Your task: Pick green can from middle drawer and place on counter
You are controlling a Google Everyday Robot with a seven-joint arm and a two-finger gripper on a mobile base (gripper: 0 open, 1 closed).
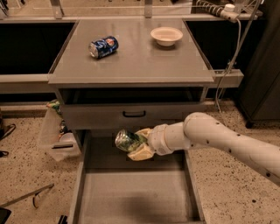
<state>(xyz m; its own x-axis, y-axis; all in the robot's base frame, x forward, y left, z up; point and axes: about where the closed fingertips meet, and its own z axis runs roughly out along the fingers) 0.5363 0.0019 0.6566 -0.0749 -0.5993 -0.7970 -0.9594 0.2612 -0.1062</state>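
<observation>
Midway: cream gripper (139,148), mid-frame, clamps mottled green can (126,140) above grey metal drawer tray (135,197); placing on grey counter (140,61) remains.

This looks like a robot test lab or workshop. The signs are a speckled terrazzo floor (26,175), a plain grey metal cabinet with a broad matte-grey counter (144,61), and a white power strip (221,9) trailing a cable (232,57) at the far right. A clear plastic bin (52,135) sits on the left. The gripper (139,143) clasps the green can (127,140) over the far end of the open middle drawer (131,192).
</observation>
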